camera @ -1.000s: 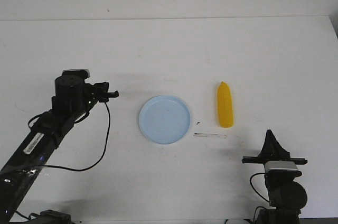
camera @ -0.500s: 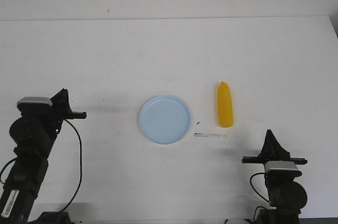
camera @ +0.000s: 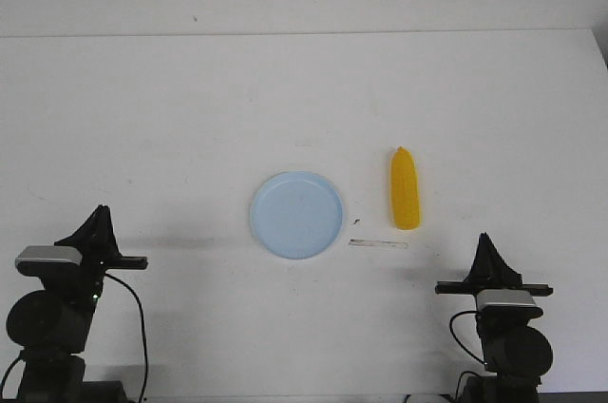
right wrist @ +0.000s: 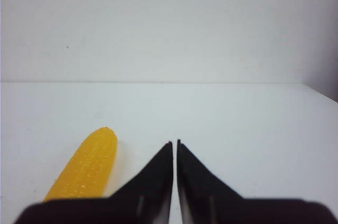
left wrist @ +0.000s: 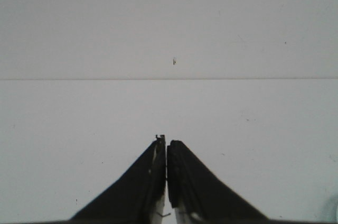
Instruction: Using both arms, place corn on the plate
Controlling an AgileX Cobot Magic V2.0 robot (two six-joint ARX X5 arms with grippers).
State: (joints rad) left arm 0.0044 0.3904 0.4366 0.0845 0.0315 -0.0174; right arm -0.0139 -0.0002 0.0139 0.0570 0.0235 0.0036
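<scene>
Waiting at the start: corn not yet on the plate

Nothing of the task is seen to be done. The smooth, bright yellow plastic corn cob (camera: pixel 405 189), tapered to a point at its far end and finely dimpled along its skin, is lying on the matte white counter (camera: pixel 304 89) just to the right of the round, shallow, pale blue plastic plate (camera: pixel 296 214), apart from its thin raised rim. The plate is bare. Pickup, transfer and release are all judged to remain. The left black pincer (left wrist: pixel 167 152) is clenched on nothing, parked well to the left of the plate and nearer the robot. The right black pincer (right wrist: pixel 175 150) is likewise clenched and empty, parked nearer the robot than the plate, with the corn just beyond it. A thin pale strip (camera: pixel 378 244) is lying flat just right of the plate.
</scene>
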